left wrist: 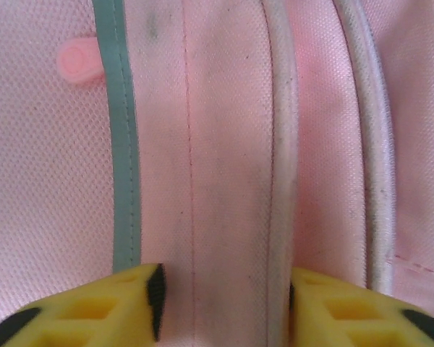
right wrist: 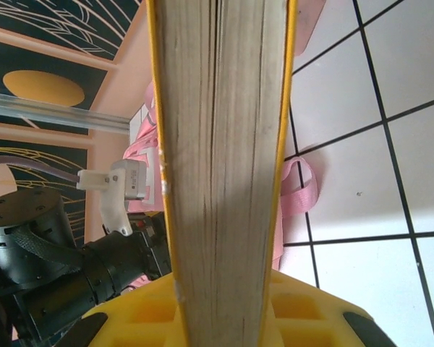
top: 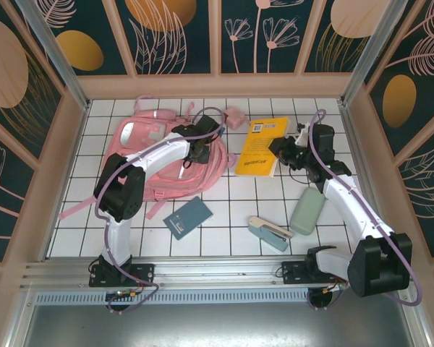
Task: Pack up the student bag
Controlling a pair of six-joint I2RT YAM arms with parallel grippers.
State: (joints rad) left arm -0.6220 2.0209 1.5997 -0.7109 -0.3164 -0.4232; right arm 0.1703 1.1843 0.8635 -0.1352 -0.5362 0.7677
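The student bag (top: 170, 181) lies flat in the far left part of the tiled worktop (top: 231, 210), near its back edge. It looks soft and light, so I judge it will fold and slide when pulled; a piped seam is the firmer place to hold. The left gripper (left wrist: 224, 296) stands astride such a seam, but I cannot tell if it pinches. The right gripper (right wrist: 224, 303) clamps a yellow book (top: 262, 144) just right of the bag. The tiles look smooth, and the walls (top: 69, 159) leave little room.
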